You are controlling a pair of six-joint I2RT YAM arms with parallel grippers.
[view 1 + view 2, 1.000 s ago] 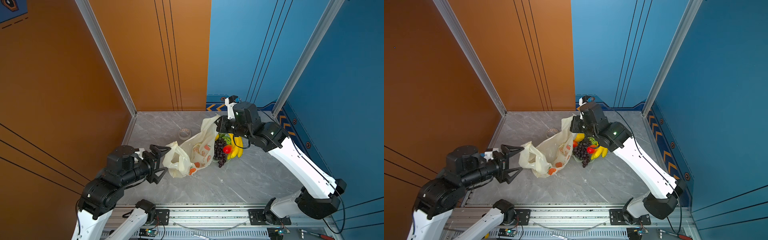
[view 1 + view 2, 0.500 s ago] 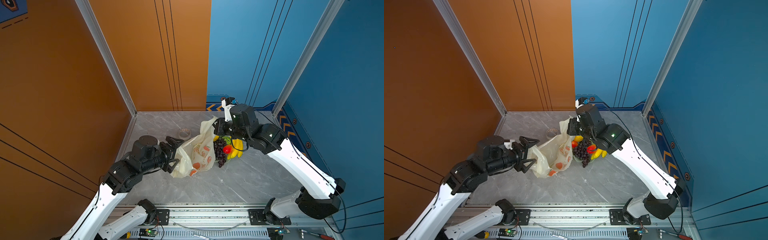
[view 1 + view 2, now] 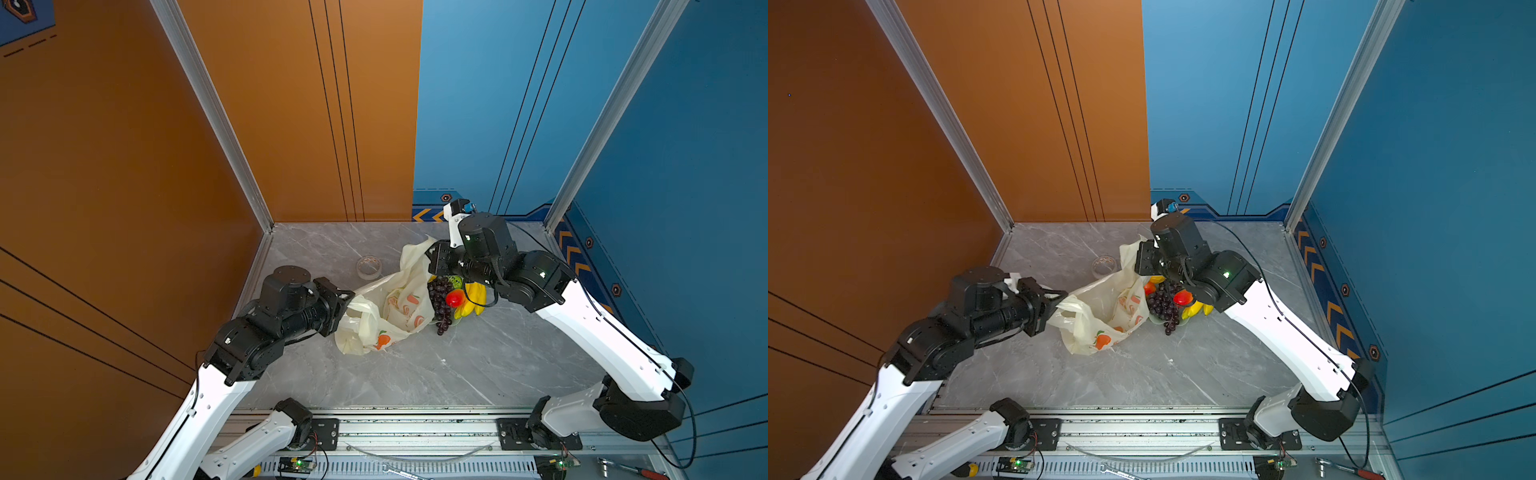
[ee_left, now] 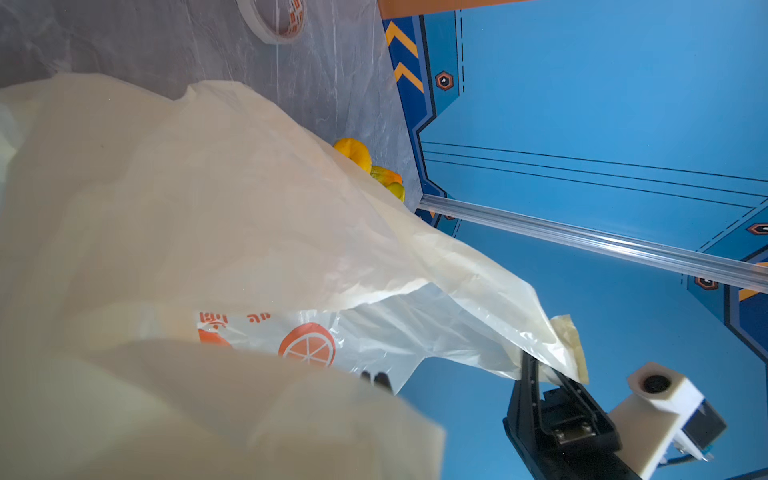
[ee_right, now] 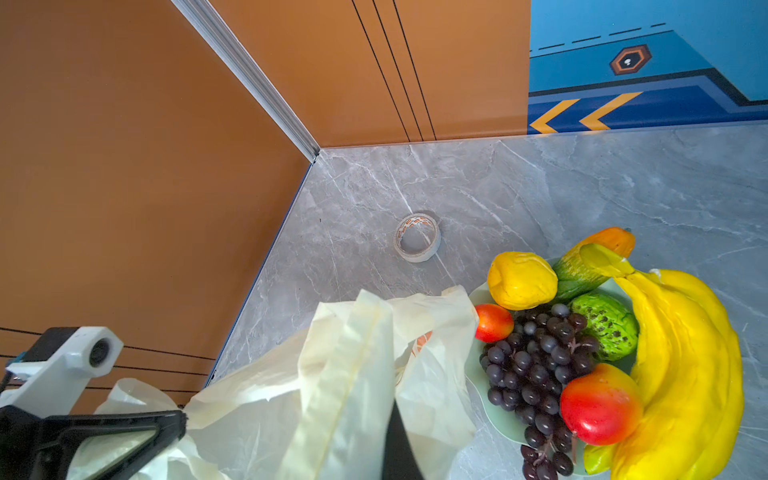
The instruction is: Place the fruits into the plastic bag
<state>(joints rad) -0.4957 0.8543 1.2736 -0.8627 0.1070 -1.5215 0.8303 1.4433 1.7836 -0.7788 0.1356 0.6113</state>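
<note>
The grey marble table [image 3: 457,365] carries everything. The biggest thing on it is the plastic bag [image 3: 386,316], cream and crinkled, stretched between my two arms with its mouth sagging open. The change is on my left. A second ago my left gripper [image 3: 348,296] stood spread wide right at the bag's near handle. It has since reached in and clamped down, and the film of the near handle appears pinched at its tips. My right gripper [image 3: 432,259] is clenched as before on the bag's far top edge, held up off the table. Both sides of the mouth are now in my grasp, so I can spread it, though I judge that leaves me no free gripper for picking. I see nothing loaded yet. The fruits sit in the pale green dish [image 5: 490,399] just beside the bag's far side: banana bunch [image 5: 685,353], grapes [image 5: 540,365], red-orange fruit [image 5: 598,407], yellow round fruit [image 5: 521,280] and green patterned ball [image 5: 606,328]. A tape roll [image 5: 417,237] lies apart, toward the back corner.
</note>
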